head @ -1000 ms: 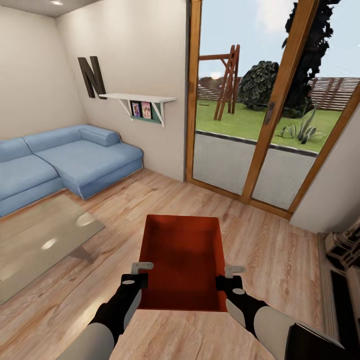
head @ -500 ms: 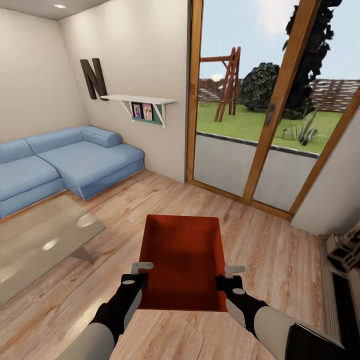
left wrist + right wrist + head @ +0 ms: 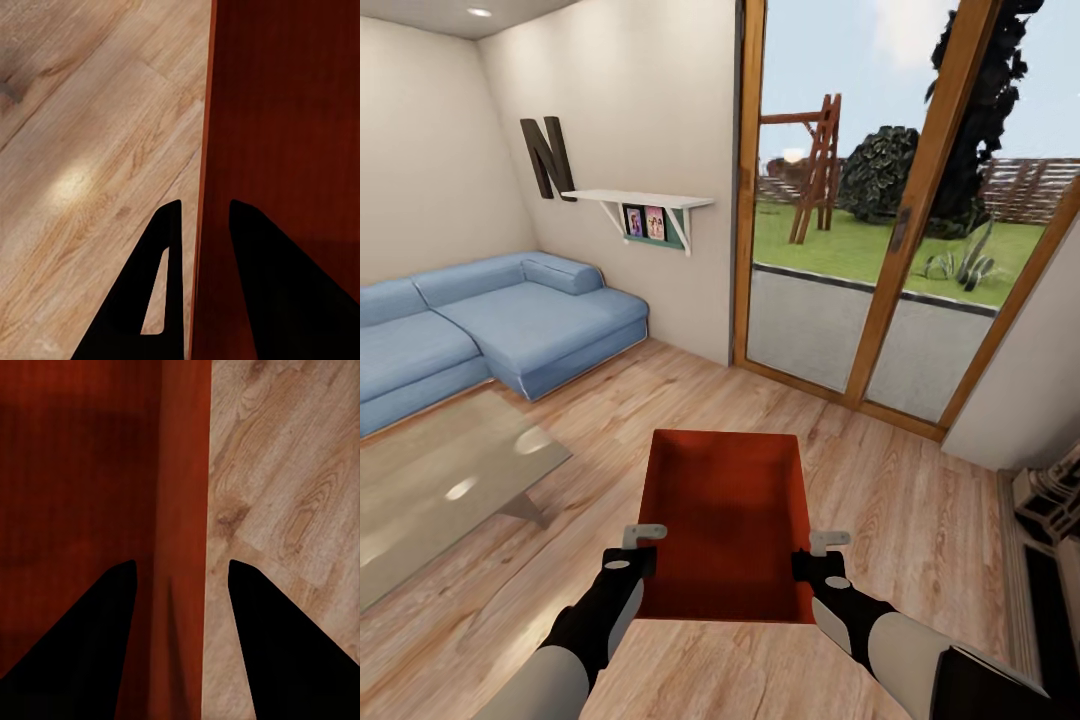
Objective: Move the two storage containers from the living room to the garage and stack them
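The storage container (image 3: 725, 520) looks stiff and light (thin plain walls), each side wall pinched between fingers of the left gripper (image 3: 643, 545) and right gripper (image 3: 822, 548).

The storage container (image 3: 725, 520) is a plain orange-red, darker inside, over a light wood plank floor (image 3: 900, 500) with brown grain. The sofa (image 3: 490, 330) is soft blue; the walls are cream. A dark brown letter N (image 3: 546, 157) hangs above a white shelf (image 3: 640, 198) (teal backing behind small pictures). The door frames (image 3: 920, 210) are honey-coloured wood, green grass beyond. Both arms are black and pale grey, with black fingers (image 3: 161, 300) in the wrist views
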Controlling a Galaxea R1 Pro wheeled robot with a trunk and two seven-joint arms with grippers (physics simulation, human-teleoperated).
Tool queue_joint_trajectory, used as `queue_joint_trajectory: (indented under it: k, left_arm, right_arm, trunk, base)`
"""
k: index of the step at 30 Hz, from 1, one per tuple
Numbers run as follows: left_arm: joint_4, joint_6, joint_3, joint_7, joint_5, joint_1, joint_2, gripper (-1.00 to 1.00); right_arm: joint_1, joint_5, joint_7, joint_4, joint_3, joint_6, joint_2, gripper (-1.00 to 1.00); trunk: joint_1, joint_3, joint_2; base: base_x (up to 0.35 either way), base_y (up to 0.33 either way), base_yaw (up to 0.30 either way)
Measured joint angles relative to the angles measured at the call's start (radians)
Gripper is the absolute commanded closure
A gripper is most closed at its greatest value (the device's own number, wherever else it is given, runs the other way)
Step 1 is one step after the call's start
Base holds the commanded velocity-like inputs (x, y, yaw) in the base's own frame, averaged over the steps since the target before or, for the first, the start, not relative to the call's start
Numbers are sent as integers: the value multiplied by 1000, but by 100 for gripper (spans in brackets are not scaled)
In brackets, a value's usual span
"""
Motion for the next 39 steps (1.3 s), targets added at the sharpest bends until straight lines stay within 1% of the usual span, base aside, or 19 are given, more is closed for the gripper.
queue_joint_trajectory:
  k: [8,12,26,39]
  left_arm:
    - [0,0,1,0,-2,0,-1,100]
    - [0,0,0,0,1,0,1,100]
    - [0,0,-1,-1,1,0,2,100]
    - [0,0,0,-1,2,0,1,100]
  right_arm:
    - [0,3,1,0,-2,1,-1,100]
    - [0,-2,1,1,1,0,0,100]
    - [0,-6,0,2,5,-1,2,100]
    - [0,-2,0,2,3,0,2,100]
  trunk:
    - [0,0,0]
    - [0,0,0]
    - [0,0,0]
    - [0,0,0]
  base:
    - [0,0,7]
    - [0,0,160]
    - [0,0,288]
    - [0,0,300]
